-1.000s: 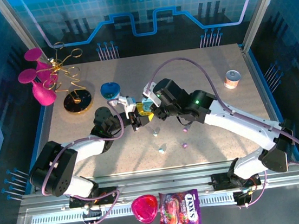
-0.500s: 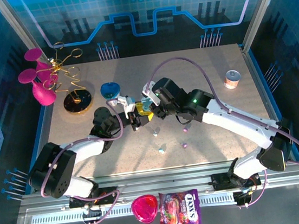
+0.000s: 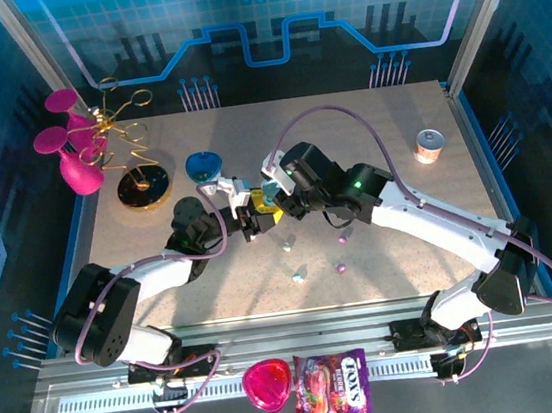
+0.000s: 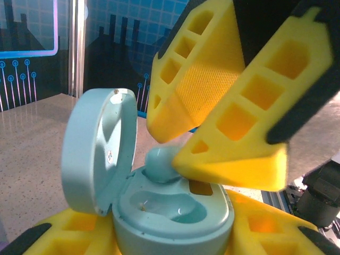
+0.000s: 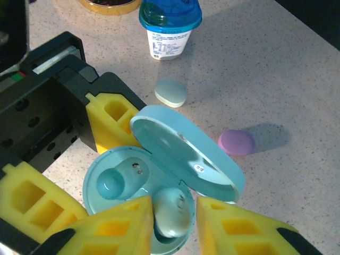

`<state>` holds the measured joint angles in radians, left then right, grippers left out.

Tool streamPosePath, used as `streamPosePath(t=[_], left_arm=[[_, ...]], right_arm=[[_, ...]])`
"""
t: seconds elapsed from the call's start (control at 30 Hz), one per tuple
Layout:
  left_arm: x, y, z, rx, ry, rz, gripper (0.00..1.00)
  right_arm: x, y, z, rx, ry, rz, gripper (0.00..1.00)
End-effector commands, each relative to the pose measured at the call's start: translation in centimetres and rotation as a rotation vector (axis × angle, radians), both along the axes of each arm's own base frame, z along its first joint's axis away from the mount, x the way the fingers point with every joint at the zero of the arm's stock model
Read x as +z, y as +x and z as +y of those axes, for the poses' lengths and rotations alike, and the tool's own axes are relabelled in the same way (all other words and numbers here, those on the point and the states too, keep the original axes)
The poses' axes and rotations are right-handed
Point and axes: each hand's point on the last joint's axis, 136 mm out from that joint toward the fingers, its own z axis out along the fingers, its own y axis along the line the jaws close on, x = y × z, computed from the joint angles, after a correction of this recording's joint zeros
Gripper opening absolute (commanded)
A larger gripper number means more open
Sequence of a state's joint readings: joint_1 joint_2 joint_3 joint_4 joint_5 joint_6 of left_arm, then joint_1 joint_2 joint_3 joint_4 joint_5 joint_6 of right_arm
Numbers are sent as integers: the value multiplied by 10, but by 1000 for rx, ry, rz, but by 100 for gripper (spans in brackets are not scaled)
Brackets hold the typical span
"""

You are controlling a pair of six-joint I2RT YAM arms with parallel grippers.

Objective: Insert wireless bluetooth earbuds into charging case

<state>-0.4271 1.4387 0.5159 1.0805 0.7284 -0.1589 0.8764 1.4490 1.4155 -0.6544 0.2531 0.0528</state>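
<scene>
My left gripper (image 3: 247, 216) is shut on the light-blue charging case (image 4: 170, 210), whose lid (image 4: 98, 149) stands open. A light-blue earbud (image 5: 171, 212) sits in the case's right slot, while the left slot (image 5: 111, 183) is empty. My right gripper (image 5: 175, 228) hovers just over the case, open. Its left finger (image 5: 114, 228) is against the earbud, and a gap shows between the earbud and the other finger. In the left wrist view the earbud (image 4: 162, 164) rests under a right fingertip (image 4: 234, 159). Several small pastel pieces (image 3: 299, 276) lie on the table in front of both grippers.
A blue-lidded cup (image 3: 204, 165) stands just behind the grippers, with a small mint oval piece (image 5: 170, 92) and a lilac one (image 5: 236, 142) near it. A gold stand (image 3: 143, 186) is at the back left and a can (image 3: 430, 145) at the right. A candy bag (image 3: 331, 383) lies on the front rail.
My right gripper's fingers have parted around the earbud, and its arm has edged slightly left. The left gripper and the case have not moved.
</scene>
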Motion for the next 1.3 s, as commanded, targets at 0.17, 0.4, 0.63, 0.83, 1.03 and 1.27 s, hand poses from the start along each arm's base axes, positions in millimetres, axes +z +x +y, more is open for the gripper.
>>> streamPosePath(t=[0.17,0.4,0.63,0.83,1.03,1.27], left_arm=[[24,1,2,8,-37,-77,37],[28,-4,5,8,-59,-140,37],[34,-10,11,16,-65,-168,37],[42,-16,14,22,-73,-193,37],[47,-20,21,44,-55,-199,37],[61,-27,26,60,-55,-213,37]], right_arm=[[36,-13,-3,26,135,-36,46],[60,-18,-26,-32,423,3,59],[-4,-10,-78,-270,546,248,62],[-78,-26,-80,-318,431,431,64],[-142,-49,-57,-190,294,505,65],[-197,-65,-20,-17,139,528,61]])
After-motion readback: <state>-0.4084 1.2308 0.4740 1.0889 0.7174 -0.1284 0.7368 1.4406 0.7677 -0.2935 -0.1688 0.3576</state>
